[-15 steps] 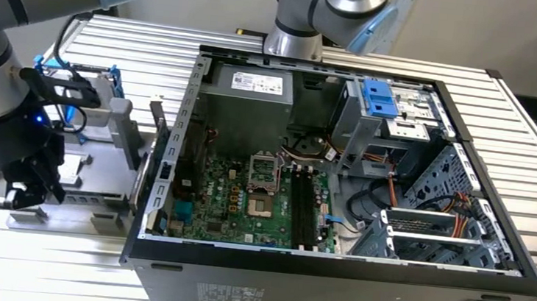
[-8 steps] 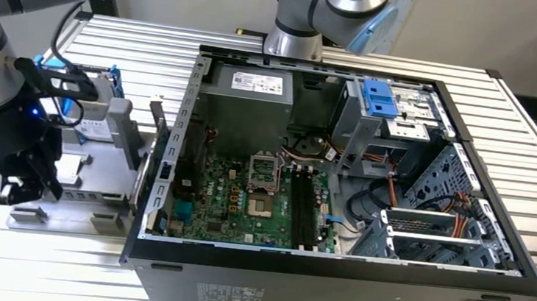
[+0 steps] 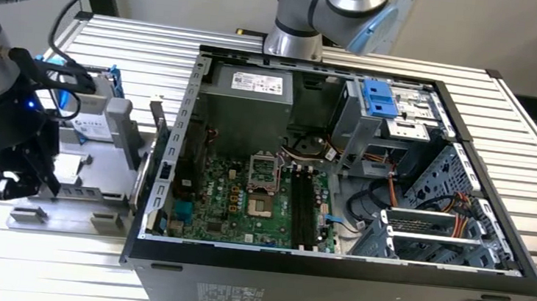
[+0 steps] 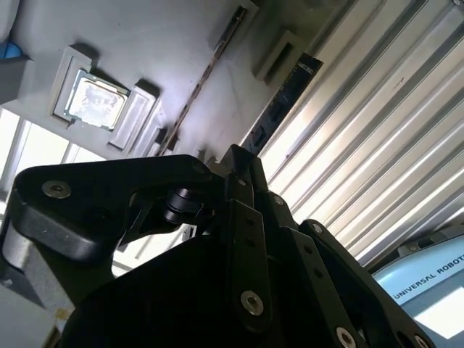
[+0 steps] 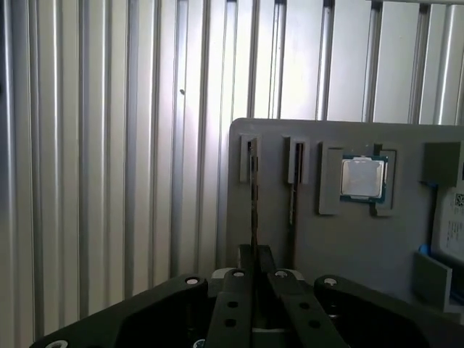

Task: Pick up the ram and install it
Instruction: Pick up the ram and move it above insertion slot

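One thin stick, the ram (image 5: 254,192), is held clear of the grey holder (image 5: 333,246), out of the slot along the holder's edge that borders the bare table (image 5: 109,145) slats. The hand (image 5: 254,255) is clenched on the ram's near end, gripping it across its flat faces. The board has left its slot. With a grip at one end, the pick-up seems to have called for a straight pull in line with the slot and no twist, since a long board held this way levers easily. A second dark strip (image 5: 292,192) sits in the neighbouring slot, just beside; keep clear of it. The open computer case (image 3: 335,275) stands on the same table, near the holder.
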Controlling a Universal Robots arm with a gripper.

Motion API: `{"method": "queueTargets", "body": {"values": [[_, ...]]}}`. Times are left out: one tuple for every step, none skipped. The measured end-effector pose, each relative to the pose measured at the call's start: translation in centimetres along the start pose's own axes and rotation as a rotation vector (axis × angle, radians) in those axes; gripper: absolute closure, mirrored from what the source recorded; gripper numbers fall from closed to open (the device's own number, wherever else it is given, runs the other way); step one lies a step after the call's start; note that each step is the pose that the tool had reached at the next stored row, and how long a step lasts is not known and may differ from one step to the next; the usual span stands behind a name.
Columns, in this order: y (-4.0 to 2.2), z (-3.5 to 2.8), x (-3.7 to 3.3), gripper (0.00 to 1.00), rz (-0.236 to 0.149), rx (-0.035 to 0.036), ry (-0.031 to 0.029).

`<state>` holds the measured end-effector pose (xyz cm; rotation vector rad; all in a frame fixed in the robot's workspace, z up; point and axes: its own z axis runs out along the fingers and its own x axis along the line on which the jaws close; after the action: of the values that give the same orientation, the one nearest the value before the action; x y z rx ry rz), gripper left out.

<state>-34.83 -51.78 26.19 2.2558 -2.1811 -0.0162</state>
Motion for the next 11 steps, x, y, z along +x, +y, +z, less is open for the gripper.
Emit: {"method": "queueTargets", "body": {"values": [[0.0, -0.19, 0.0, 1.0, 0.0, 0.0001, 0.0], [0.0, -0.39, 0.0, 1.0, 0.0, 0.0001, 0.0], [0.02, -0.6, -0.01, 1.0, 0.0, 0.0, 0.0], [0.02, -0.81, -0.01, 1.0, 0.0, 0.0, 0.0], [0.02, -1.01, -0.01, 1.0, 0.0, 0.0, 0.0001], [0.02, -1.2, -0.01, 1.0, 0.0, 0.0, 0.0], [0.02, -1.39, -0.01, 1.0, 0.0, 0.0001, 0.0], [0.01, -1.61, -0.01, 1.0, 0.0, 0.0, 0.0], [0.02, -1.82, -0.01, 1.0, 0.0, 0.0, 0.0001], [0.02, -2.02, -0.01, 1.0, 0.0, 0.0, 0.0], [0.02, -2.21, -0.01, 1.0, 0.0, 0.0, 0.0]]}}
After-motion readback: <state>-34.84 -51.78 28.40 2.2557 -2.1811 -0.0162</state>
